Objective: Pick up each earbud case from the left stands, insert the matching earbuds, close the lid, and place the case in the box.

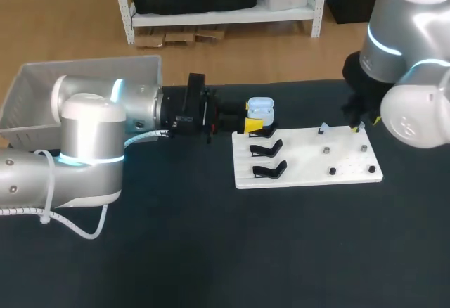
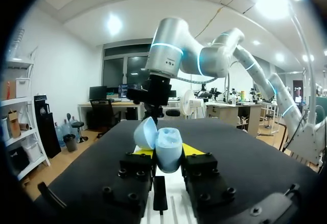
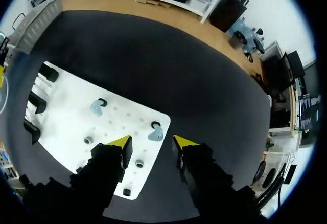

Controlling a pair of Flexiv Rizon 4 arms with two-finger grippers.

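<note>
My left gripper (image 1: 256, 121) is shut on a light-blue earbud case (image 1: 260, 107) with its lid up, held over the far left corner of the white board (image 1: 309, 159). In the left wrist view the case (image 2: 166, 150) sits upright between the yellow tips, and both touch it. My right gripper (image 1: 357, 125) hangs over the board's far right corner. In the right wrist view its fingers (image 3: 121, 142) stand apart around a pale blue earbud (image 3: 156, 133) on a peg, without touching it. A second earbud (image 3: 97, 106) sits on another peg further along the board.
Three empty black stands (image 1: 268, 159) sit on the board's left side, and several small pegs (image 1: 332, 171) on its right. An open grey box (image 1: 42, 86) stands at the table's far left, behind my left arm.
</note>
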